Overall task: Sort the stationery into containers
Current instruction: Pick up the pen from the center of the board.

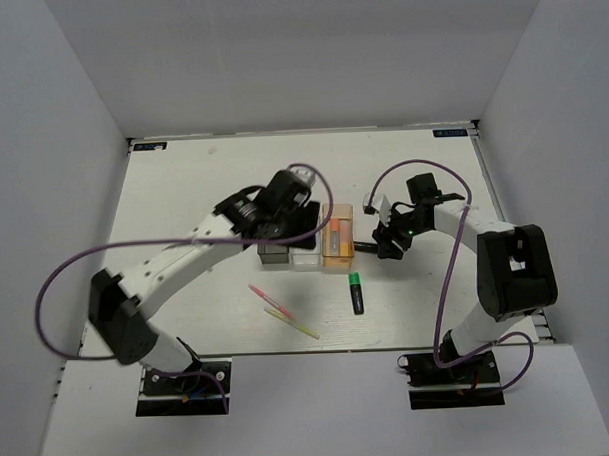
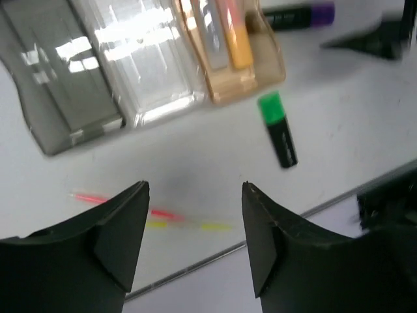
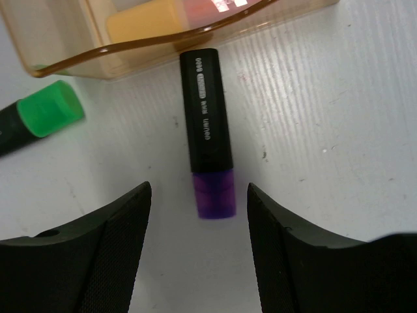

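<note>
Three joined bins stand mid-table: smoky grey (image 1: 274, 253), clear (image 1: 306, 250) and orange-tan (image 1: 338, 237). The orange-tan bin (image 2: 241, 85) holds the orange-capped highlighter (image 2: 236, 39). The purple-capped highlighter (image 3: 207, 137) lies on the table just beside that bin (image 3: 163, 32). My right gripper (image 3: 199, 192) is open, its jaws on either side of the purple cap's end and slightly short of it. The green-capped highlighter (image 1: 356, 292) lies in front of the bins. My left gripper (image 2: 194, 189) is open and empty above the table in front of the bins. It hovers over the bins in the top view (image 1: 284, 217).
A pink pen (image 1: 264, 293) and a yellow pen (image 1: 300, 328) lie on the table in front of the grey bin. They appear blurred in the left wrist view, pink (image 2: 88, 197) and yellow (image 2: 212, 227). White walls enclose the table on three sides.
</note>
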`<state>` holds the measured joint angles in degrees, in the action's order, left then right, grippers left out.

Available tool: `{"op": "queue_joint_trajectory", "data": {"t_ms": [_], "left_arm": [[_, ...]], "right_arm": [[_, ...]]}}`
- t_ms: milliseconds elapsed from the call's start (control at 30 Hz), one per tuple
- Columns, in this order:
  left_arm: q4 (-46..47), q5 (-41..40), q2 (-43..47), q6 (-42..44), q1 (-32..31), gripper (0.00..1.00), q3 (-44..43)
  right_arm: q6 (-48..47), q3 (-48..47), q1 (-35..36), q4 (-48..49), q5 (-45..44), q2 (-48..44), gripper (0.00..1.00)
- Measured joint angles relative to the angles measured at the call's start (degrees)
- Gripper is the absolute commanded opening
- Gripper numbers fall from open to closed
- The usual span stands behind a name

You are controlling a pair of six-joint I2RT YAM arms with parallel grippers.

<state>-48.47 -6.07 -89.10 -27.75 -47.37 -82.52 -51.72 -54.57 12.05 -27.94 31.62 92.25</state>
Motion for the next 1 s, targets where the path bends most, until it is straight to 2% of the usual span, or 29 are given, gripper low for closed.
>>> {"op": "queue_joint_trajectory", "data": {"t_ms": [100,200,367,467,533,567,733,833,1000], "left_arm": [[-1.01,0.04,12.0,0.55,-1.33,0.71,10.97],[-2.36,-0.35,19.87,0.46,-1.33,0.71,20.41],[-2.99,-0.83,26.49,-1.31,-1.11,0.71,30.73],[-2.62,-0.85,28.7,-2.78,-1.25,0.71,33.73],[-2.36,-0.85,28.94,-3.58,-1.38,0.71,34.36],[-2.03,-0.92,28.87,-3.96,-1.53,0.71,34.49],[-1.18,-1.09,28.98,-4.87,-2.16,0.71,34.62],[-1.03,-1.51,29.83,-5.16,-2.27,0.71,35.17],[-1.18,-1.9,30.8,-5.27,-2.27,0.71,35.3]], "right_arm": [[-1.95,-2.49,0.11,0.04,-0.39,3.19,0.64],[-2.97,-4.17,0.46,0.46,-0.81,5.33,0.64],[-4.5,-4.44,1.51,1.38,-2.84,8.0,0.62],[-5.97,-2.8,2.4,2.91,-4.26,7.56,0.57],[-6.54,-2.29,2.89,3.61,-4.5,7.32,0.43],[-6.84,-2.01,3.08,3.74,-4.44,7.13,0.29],[-8.57,-1.51,3.32,3.45,-5.38,6.38,0.06],[-9.94,-1.55,3.17,1.4,-6.58,5.86,0.0],[-10.43,-1.92,1.79,-6.69,-11.34,3.96,0.0]]}}
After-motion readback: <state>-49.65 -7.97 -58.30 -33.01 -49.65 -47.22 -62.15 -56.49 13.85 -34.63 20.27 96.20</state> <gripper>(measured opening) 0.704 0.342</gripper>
